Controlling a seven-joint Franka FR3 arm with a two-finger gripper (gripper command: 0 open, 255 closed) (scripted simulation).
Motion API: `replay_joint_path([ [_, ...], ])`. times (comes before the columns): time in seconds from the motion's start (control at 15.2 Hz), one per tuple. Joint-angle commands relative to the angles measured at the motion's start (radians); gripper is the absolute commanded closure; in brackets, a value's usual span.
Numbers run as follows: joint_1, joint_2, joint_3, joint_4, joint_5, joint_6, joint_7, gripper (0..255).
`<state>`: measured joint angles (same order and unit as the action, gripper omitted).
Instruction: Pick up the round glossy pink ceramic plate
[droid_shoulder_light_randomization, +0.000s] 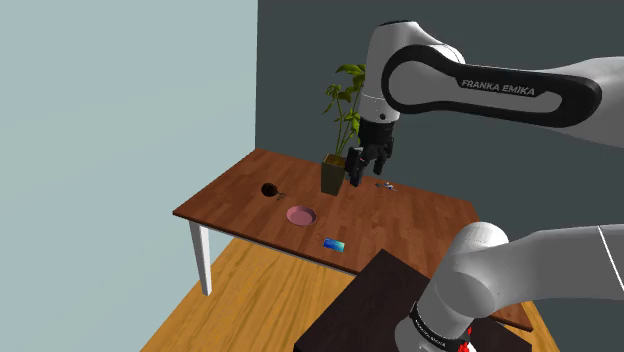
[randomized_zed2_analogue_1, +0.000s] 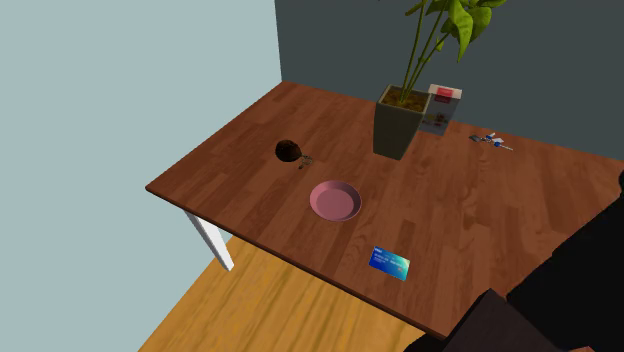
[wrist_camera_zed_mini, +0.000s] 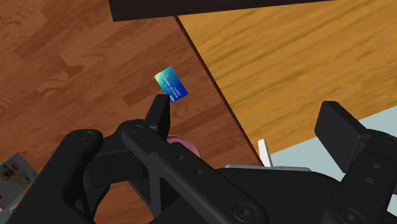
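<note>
The round pink plate (randomized_zed2_analogue_1: 334, 200) lies flat on the brown wooden table (randomized_zed2_analogue_1: 500, 220), near its front edge and about midway along it; it is also in the shoulder view (droid_shoulder_light_randomization: 302, 214). My black gripper (droid_shoulder_light_randomization: 358, 172) hangs well above the table beside the potted plant (droid_shoulder_light_randomization: 333, 172), up and to the shoulder view's right of the plate. In the wrist view the gripper (wrist_camera_zed_mini: 248, 118) is open, its fingers (wrist_camera_zed_mini: 159, 111) standing wide apart with nothing between them. A sliver of the plate (wrist_camera_zed_mini: 186, 146) shows behind the gripper's linkage.
A dark cup (randomized_zed2_analogue_1: 289, 151) stands left of the plate, and a blue card (randomized_zed2_analogue_1: 389, 263) lies near the front edge. The plant pot (randomized_zed2_analogue_1: 400, 120), a small box (randomized_zed2_analogue_1: 442, 108) and keys (randomized_zed2_analogue_1: 492, 140) are at the back. My dark stand (droid_shoulder_light_randomization: 380, 310) adjoins the table.
</note>
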<state>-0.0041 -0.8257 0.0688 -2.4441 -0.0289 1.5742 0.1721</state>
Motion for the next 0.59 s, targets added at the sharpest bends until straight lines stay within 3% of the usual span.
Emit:
replay_joint_path([
  [0.0, 0.000, 0.000, 0.000, 0.000, 0.000, 0.000, 0.000, 0],
  [0.53, -0.040, 0.173, -0.155, -0.062, -0.022, 0.264, -0.135, 0],
])
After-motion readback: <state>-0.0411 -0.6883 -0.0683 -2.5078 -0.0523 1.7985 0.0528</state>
